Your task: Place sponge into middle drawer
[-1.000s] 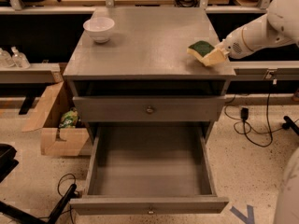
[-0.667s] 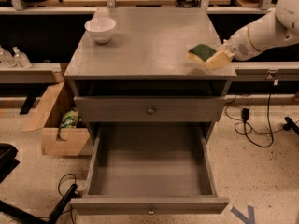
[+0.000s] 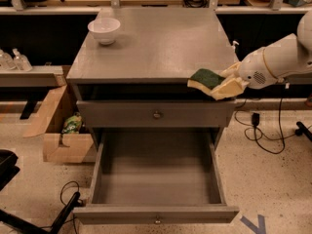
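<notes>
— Grey cabinet top [image 3: 156, 43], front corner?
— There: gripper [image 3: 225, 86] clamped on sponge [image 3: 205, 77], seemingly just off the surface.
— And the middle drawer [image 3: 156, 179]?
— Pulled open, well below the gripper. Far from it, at the back corner, a bowl [image 3: 104, 30].

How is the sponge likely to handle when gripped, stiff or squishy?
The sponge, held by the gripper at the front right edge of the cabinet, looks foamy, so probably squashes under the jaws. Being small foam, it is likely light. Flat, it should not roll in the middle drawer.
</notes>
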`<state>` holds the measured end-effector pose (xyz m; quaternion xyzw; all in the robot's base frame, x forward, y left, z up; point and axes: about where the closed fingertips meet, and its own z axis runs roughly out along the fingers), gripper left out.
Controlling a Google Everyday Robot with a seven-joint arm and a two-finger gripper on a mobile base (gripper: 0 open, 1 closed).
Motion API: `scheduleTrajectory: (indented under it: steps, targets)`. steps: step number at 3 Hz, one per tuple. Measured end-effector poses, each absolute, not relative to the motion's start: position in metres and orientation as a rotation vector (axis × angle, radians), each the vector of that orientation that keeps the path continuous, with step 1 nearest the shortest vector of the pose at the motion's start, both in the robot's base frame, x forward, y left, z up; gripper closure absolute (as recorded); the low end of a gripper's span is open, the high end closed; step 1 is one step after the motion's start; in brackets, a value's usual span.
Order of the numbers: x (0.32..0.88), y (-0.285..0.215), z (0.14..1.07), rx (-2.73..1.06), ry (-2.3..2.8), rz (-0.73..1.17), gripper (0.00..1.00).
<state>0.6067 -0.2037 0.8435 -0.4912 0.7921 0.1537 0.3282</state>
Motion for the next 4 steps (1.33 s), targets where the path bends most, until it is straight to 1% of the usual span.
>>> scheduleTrajectory:
  steps: [1, 2, 3, 4]
  targets:
    - [0.608, -0.204, 0.844, -1.285, 2.074, 0.401, 1.0]
    - [0.6, -0.198, 0.812, -1.26, 2.068, 0.459, 1.0]
    - [0.568, -0.191, 0.775, -1.212, 2.042, 0.503, 1.0]
    - [0.535, -0.168, 0.708, -1.198, 1.993, 0.574, 1.0]
